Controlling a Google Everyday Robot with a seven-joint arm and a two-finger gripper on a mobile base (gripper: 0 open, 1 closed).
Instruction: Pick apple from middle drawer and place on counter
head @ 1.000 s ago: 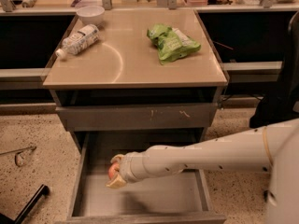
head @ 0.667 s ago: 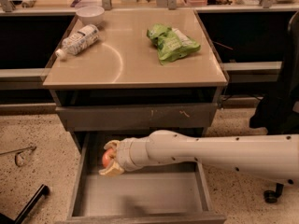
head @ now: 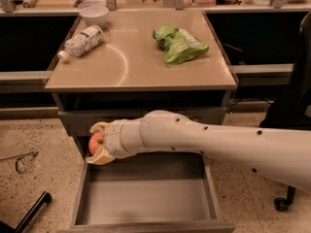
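My gripper (head: 97,143) is shut on the small red-orange apple (head: 95,141), holding it in the air above the back left corner of the open middle drawer (head: 146,200). The drawer's grey bottom is bare. My white arm (head: 218,142) reaches in from the right across the drawer front. The beige counter (head: 141,64) lies above and behind the gripper; the apple is below its front edge.
On the counter lie a plastic bottle (head: 80,41) at the back left, a white bowl (head: 94,14) behind it and a green bag (head: 179,44) at the back right. A black chair base (head: 286,198) stands on the floor at the right.
The gripper has risen and moved left with the apple, from low inside the drawer up to the drawer's top edge level near the back left corner.
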